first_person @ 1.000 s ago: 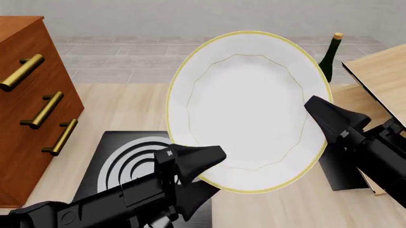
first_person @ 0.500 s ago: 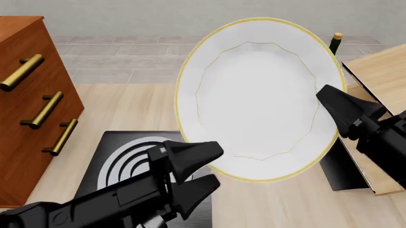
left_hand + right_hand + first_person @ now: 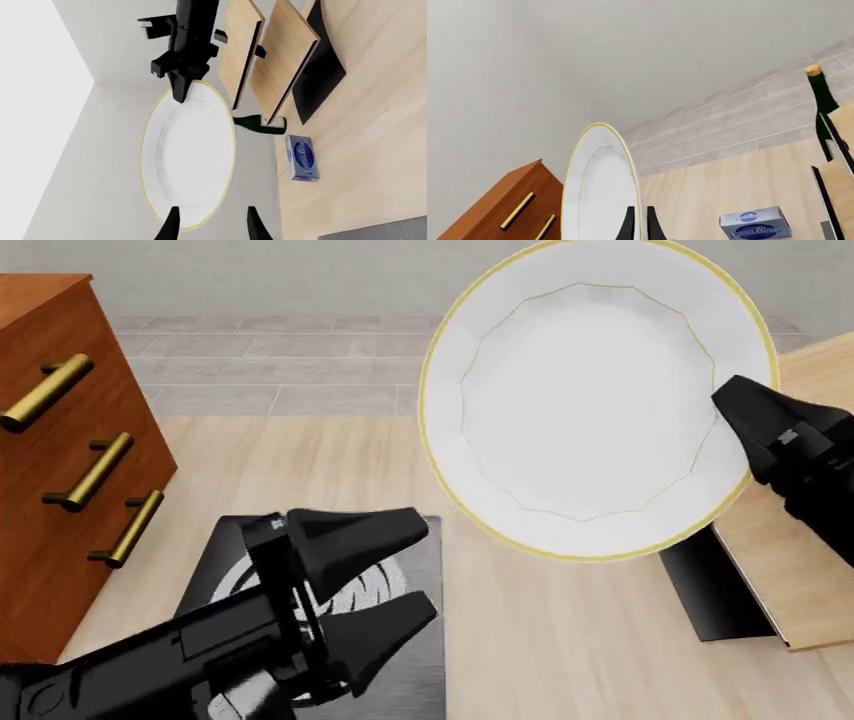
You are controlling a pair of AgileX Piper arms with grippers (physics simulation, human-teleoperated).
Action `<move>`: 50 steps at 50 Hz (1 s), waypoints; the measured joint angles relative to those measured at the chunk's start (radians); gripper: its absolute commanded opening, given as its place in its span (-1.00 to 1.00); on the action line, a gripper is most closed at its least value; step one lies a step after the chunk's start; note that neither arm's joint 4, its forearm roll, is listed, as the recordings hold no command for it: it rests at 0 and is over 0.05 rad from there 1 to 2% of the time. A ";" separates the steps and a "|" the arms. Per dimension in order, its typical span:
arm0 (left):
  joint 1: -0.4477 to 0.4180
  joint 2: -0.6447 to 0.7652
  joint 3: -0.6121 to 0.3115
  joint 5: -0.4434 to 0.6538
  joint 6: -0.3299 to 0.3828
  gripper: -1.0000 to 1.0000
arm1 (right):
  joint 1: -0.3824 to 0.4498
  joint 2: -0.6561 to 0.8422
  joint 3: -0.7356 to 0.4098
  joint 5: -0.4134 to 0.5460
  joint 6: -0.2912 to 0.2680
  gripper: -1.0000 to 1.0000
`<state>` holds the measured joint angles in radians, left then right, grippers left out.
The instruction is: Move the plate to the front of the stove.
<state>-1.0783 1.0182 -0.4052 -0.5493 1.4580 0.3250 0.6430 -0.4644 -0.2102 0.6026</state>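
The plate (image 3: pixel 594 400), white with a thin gold rim, hangs tilted in the air at the upper right, facing the camera. My right gripper (image 3: pixel 738 430) is shut on its right rim; the right wrist view shows the plate (image 3: pixel 600 185) edge-on, with that gripper (image 3: pixel 639 226) pinching its rim. My left gripper (image 3: pixel 394 570) is open and holds nothing, low over the stove (image 3: pixel 227 545), whose grey rings are mostly hidden by the arm. In the left wrist view the plate (image 3: pixel 190 155) stands ahead of the open left gripper (image 3: pixel 212 227).
A brown drawer cabinet (image 3: pixel 67 440) with gold handles stands at the left. Tilted wooden boards (image 3: pixel 814 380) and a plain black mat (image 3: pixel 714 590) are at the right. A green bottle (image 3: pixel 824 107) and a blue box (image 3: pixel 754 225) stand farther back.
The right gripper has carried the plate up and to the right. The left gripper has moved left and slightly up, away from the plate's lower rim, its jaws now wide apart.
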 measured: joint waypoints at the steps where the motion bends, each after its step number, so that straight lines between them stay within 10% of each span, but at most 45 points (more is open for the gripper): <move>1: 0.005 -0.014 -0.003 0.013 -0.010 1.00 | -0.004 0.001 -0.002 0.001 0.000 -1.00; 50: 0.273 -0.637 -0.332 0.703 -0.680 1.00 | -0.063 0.289 -0.177 -0.040 0.018 -1.00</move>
<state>-0.8052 0.3809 -0.7375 0.1539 0.7776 0.2623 0.9318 -0.6412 -0.2505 0.6206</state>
